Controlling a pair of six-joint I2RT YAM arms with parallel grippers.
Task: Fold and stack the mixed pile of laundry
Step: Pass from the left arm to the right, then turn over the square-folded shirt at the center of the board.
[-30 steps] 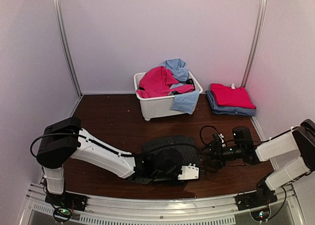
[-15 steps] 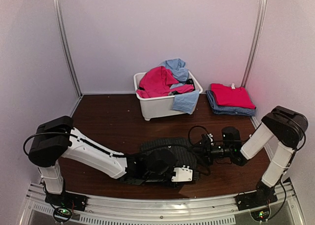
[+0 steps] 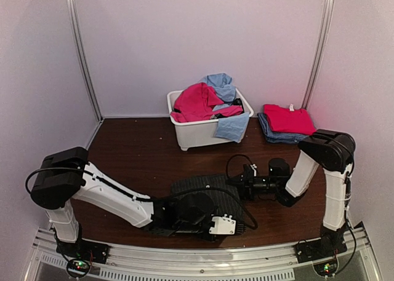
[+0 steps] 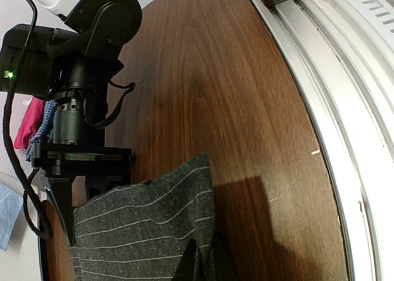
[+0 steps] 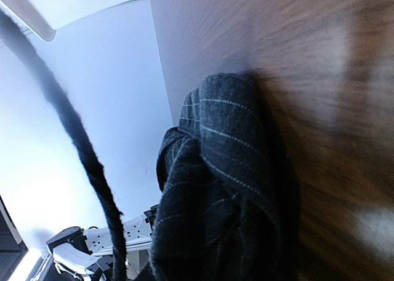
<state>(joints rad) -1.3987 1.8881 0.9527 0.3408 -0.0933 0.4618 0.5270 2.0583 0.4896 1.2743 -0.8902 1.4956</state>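
The pile [image 3: 203,99] of pink, light blue and dark clothes fills the white tub [image 3: 198,136] at the back of the tabletop [image 3: 135,152]. One light blue piece hangs over the tub's front right corner. Just right of the tub sits a folded stack [image 3: 289,120], pink on top of blue check. Well in front of the tub, toward the near edge, a black pinstriped garment [image 3: 198,186] lies folded on the tabletop, with both arms reaching onto it. The left tool [image 4: 198,264] is on the part of the cloth farthest from the tub. It is closed tight, and its wrist view shows the striped cloth rising into its fingers, so it pinches the garment. The right tool [image 4: 80,192] meets the garment's right edge, in front of the tub and somewhat to its right. Its fingers stand partly apart across that edge; whether they grip the cloth I cannot tell.
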